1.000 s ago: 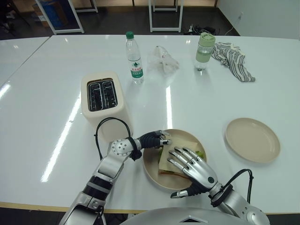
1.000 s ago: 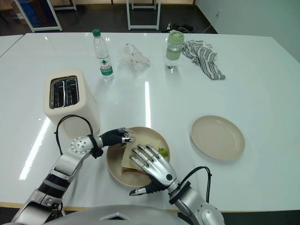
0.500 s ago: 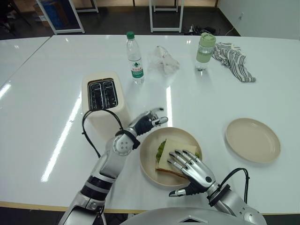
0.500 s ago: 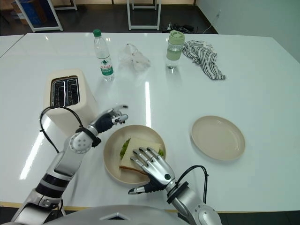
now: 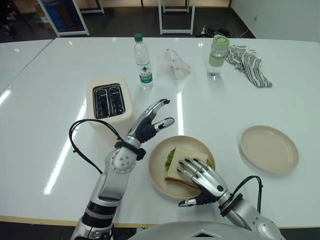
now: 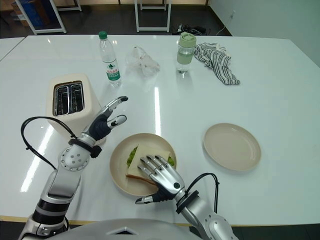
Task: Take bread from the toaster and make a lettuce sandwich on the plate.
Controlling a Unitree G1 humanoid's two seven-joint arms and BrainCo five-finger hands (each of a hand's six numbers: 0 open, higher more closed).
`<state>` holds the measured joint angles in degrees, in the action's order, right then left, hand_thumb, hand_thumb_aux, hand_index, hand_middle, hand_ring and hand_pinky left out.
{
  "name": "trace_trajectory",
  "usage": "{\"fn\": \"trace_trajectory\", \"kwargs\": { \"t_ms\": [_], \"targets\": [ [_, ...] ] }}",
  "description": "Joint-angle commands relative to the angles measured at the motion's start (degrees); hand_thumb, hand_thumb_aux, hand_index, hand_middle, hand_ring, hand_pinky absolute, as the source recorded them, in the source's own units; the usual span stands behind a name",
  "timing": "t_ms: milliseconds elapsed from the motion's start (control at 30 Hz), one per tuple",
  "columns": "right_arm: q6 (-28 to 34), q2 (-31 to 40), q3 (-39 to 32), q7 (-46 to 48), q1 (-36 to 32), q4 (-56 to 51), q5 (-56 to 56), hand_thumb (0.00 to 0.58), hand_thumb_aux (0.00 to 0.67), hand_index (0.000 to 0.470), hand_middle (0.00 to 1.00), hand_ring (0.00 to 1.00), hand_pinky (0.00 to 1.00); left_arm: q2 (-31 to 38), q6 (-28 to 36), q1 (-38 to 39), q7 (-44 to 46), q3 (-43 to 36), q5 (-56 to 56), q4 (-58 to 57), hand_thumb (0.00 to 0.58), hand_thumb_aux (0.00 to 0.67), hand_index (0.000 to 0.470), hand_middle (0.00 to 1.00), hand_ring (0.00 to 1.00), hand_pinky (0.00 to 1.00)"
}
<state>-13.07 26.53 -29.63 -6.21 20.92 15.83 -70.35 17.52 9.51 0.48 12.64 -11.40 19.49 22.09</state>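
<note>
Left eye view, reading across with the round beige plate (image 5: 156,181) that carries the sandwich as the landmark. The cream-coloured two-slot toaster (image 5: 109,107) stands up and to the left of that plate, its slots dark with no bread standing out of them. The left hand (image 5: 150,122) hangs in the air just left of and above the plate's rim, between it and the toaster, with its fingers spread wide and nothing in them. On the plate lies the sandwich (image 5: 187,154): a pale top slice of bread with green lettuce (image 5: 169,159) showing at its left edge. The right hand (image 5: 204,176) lies flat on the near right part of the top slice, fingers stretched out and grasping nothing.

The sandwich looks assembled, so the risk now is undoing it. If the right hand lifts off at a drag instead of straight up, it may slide the top slice or pull lettuce off the plate. Pressing harder would squash the bread. The left arm is close to the toaster and could nudge it in a careless sweep.

Right of the plate, apart from it, sits a second, empty beige plate (image 5: 270,148). Far beyond the plate, along the back of the white bench (image 5: 50,100), stand a clear green-capped water bottle (image 5: 143,62), a crumpled clear plastic bag (image 5: 175,65), a pale green tumbler (image 5: 218,52) and a striped cloth (image 5: 247,62). None of them blocks either hand.
</note>
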Motion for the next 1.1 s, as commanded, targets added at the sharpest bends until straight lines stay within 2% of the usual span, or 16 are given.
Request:
{"fn": "trace_trajectory", "kwargs": {
  "t_ms": [33, 367, 567, 700, 733, 767, 800, 833, 867, 900, 933, 967, 1100],
  "targets": [
    [1.0, -0.4, -2.1, 2.6, -1.3, -3.5, -0.8, 0.000, 0.000, 0.000, 0.00, 0.00, 0.00, -0.2, -0.4, 1.6, 0.3, 1.4, -1.9, -1.3, 0.000, 0.000, 0.000, 0.00, 0.00, 0.00],
    [1.1, -0.1, -2.0, -0.1, -2.7, -3.0, 1.3, 0.000, 0.000, 0.000, 0.00, 0.00, 0.00, -0.9, -1.9, 2.7, -0.3, 1.2, -2.5, -2.5, 0.000, 0.000, 0.000, 0.00, 0.00, 0.00],
    [-4.7, -2.2, 1.7, -11.2, -2.3, 3.2, 9.8, 0.000, 0.000, 0.000, 0.00, 0.00, 0.00, -2.0, -5.3, 2.7, -1.2, 2.7, -5.3, -3.9, 0.000, 0.000, 0.000, 0.00, 0.00, 0.00],
    [-7.6, -5.8, 5.2, -15.9, -0.8, 9.3, 18.1, 0.000, 0.000, 0.000, 0.00, 0.00, 0.00, -2.2, -6.5, 3.6, 2.2, 3.6, -11.4, -4.5, 0.000, 0.000, 0.000, 0.00, 0.00, 0.00],
    [-7.4, -5.9, 5.8, -15.8, -0.5, 10.2, 17.5, 0.000, 0.000, 0.000, 0.00, 0.00, 0.00, -2.1, -7.0, 4.2, 3.8, 3.8, -14.0, -4.0, 0.000, 0.000, 0.000, 0.16, 0.16, 0.16],
    [-7.5, -5.7, 6.3, -15.2, 0.0, 10.5, 17.8, 0.000, 0.000, 0.000, 0.00, 0.00, 0.00, -1.8, -7.6, 5.1, 6.0, 4.2, -17.3, -2.8, 0.000, 0.000, 0.000, 1.00, 1.00, 1.00],
    [-7.8, -5.4, 7.0, -14.7, 0.7, 10.9, 18.6, 0.000, 0.000, 0.000, 0.00, 0.00, 0.00, -1.2, -7.4, 5.8, 8.1, 4.9, -20.5, -1.1, 0.355, 0.252, 0.177, 1.00, 1.00, 1.00],
    [-8.0, -5.1, 8.0, -14.4, 1.5, 11.4, 19.7, 0.000, 0.000, 0.000, 0.00, 0.00, 0.00, -0.5, -6.8, 6.4, 9.8, 5.7, -23.2, 0.6, 0.478, 0.389, 0.273, 1.00, 1.00, 1.00],
    [-8.0, -4.3, 9.8, -13.3, 2.7, 12.2, 22.4, 0.000, 0.000, 0.000, 0.07, 0.07, 0.07, 1.4, -6.1, 7.2, 12.1, 6.8, -25.4, 3.0, 0.580, 0.670, 0.470, 1.00, 1.00, 1.00],
    [-8.1, -3.5, 12.2, -12.3, 3.8, 12.9, 25.6, 0.000, 0.000, 0.000, 1.00, 1.00, 1.00, 3.9, -5.5, 8.3, 14.4, 8.0, -26.7, 5.6, 0.580, 0.670, 0.470, 1.00, 1.00, 1.00],
    [-7.9, -2.6, 15.0, -10.9, 4.9, 13.5, 29.2, 0.489, 0.405, 0.284, 1.00, 1.00, 1.00, 7.1, -5.0, 9.7, 17.0, 9.2, -27.0, 8.4, 0.580, 0.670, 0.470, 1.00, 1.00, 1.00],
    [-7.8, -1.3, 17.9, -9.2, 5.9, 13.9, 32.3, 0.580, 0.670, 0.470, 1.00, 1.00, 1.00, 10.5, -5.0, 11.4, 19.8, 10.7, -27.5, 11.0, 0.580, 0.670, 0.470, 1.00, 1.00, 1.00],
    [-10.1, 7.0, 28.1, -0.8, 11.6, 14.1, 39.6, 0.580, 0.670, 0.470, 1.00, 1.00, 1.00, 25.2, -9.8, 21.6, 32.0, 18.7, -24.6, 15.7, 0.580, 0.670, 0.470, 1.00, 1.00, 1.00]
  ]
}}
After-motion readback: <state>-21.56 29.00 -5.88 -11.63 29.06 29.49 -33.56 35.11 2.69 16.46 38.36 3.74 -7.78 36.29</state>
